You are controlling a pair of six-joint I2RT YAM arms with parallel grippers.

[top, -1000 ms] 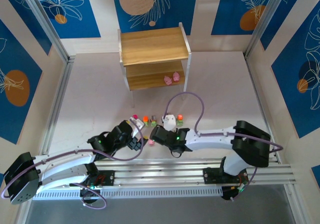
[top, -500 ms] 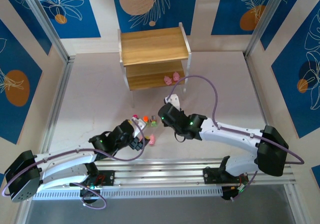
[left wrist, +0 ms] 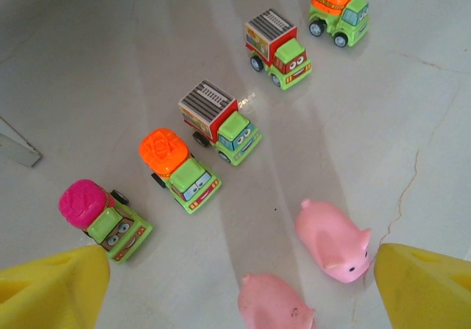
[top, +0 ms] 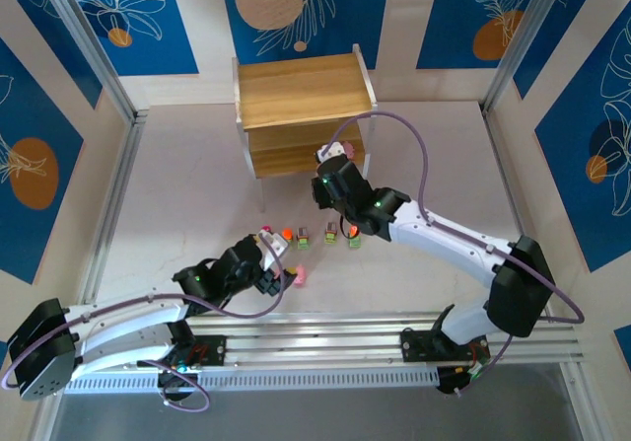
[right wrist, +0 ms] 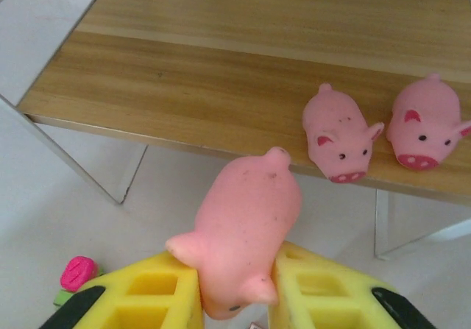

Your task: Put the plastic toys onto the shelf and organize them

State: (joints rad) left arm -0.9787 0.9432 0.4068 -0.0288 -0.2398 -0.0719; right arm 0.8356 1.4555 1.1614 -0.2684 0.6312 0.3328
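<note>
The right gripper point(right wrist: 237, 288), clamped on a rounded pink plastic pig point(right wrist: 246, 226), hovers before the lower board of the small light-wood shelf point(right wrist: 184, 86): placement step in hand, requiring a forward reach and release beside the two pink pigs point(right wrist: 338, 134) seated there.

Against the far edge of the table point(top: 177, 184), at its middle: shelf point(top: 304, 91). At the lower board's front right corner: right gripper point(top: 331, 157), just beside a pink figure point(top: 346, 149). Toward the near edge: row of 5 blocky toys point(top: 304, 235); just nearer, left gripper point(top: 282, 267), close beside another pink figure point(top: 299, 277).
</note>
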